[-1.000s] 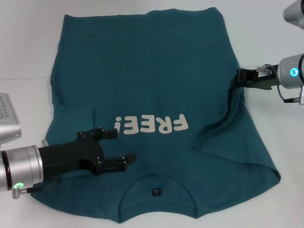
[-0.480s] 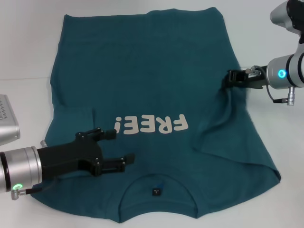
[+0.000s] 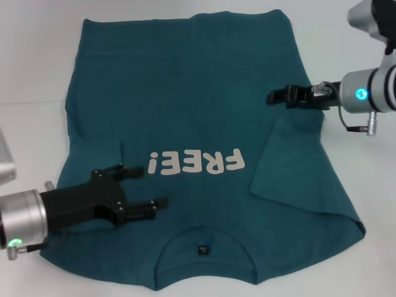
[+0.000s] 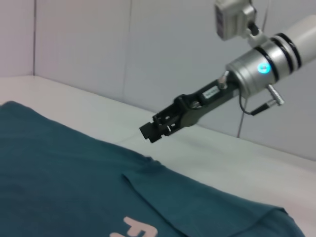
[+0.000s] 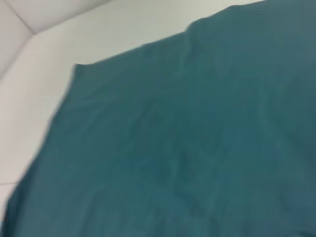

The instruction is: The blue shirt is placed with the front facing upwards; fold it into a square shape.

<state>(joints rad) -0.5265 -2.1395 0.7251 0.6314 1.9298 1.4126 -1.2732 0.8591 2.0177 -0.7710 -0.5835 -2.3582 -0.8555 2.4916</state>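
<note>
The blue shirt (image 3: 185, 93) lies flat on the white table, front up, with off-white "FREE!" lettering (image 3: 197, 163) and the neckline (image 3: 207, 238) at the near edge. Its right sleeve (image 3: 291, 161) lies folded inward on the body, and the left sleeve (image 3: 93, 154) is folded in too. My right gripper (image 3: 272, 97) hovers above the shirt's right side, past the folded sleeve, open and holding nothing. The left wrist view shows that gripper (image 4: 150, 131) above the cloth (image 4: 59, 168). My left gripper (image 3: 148, 187) hangs open over the shirt's near left part. Cloth fills most of the right wrist view.
The white table (image 3: 37, 62) extends around the shirt on both sides. A grey wall (image 4: 98, 44) rises behind the table's far edge. A silver device corner (image 3: 5, 164) shows at the left edge.
My right gripper carried the right sleeve inward, let it go, and moved further left over the shirt. The sleeve now lies flat. My left gripper drew back slightly leftward.
</note>
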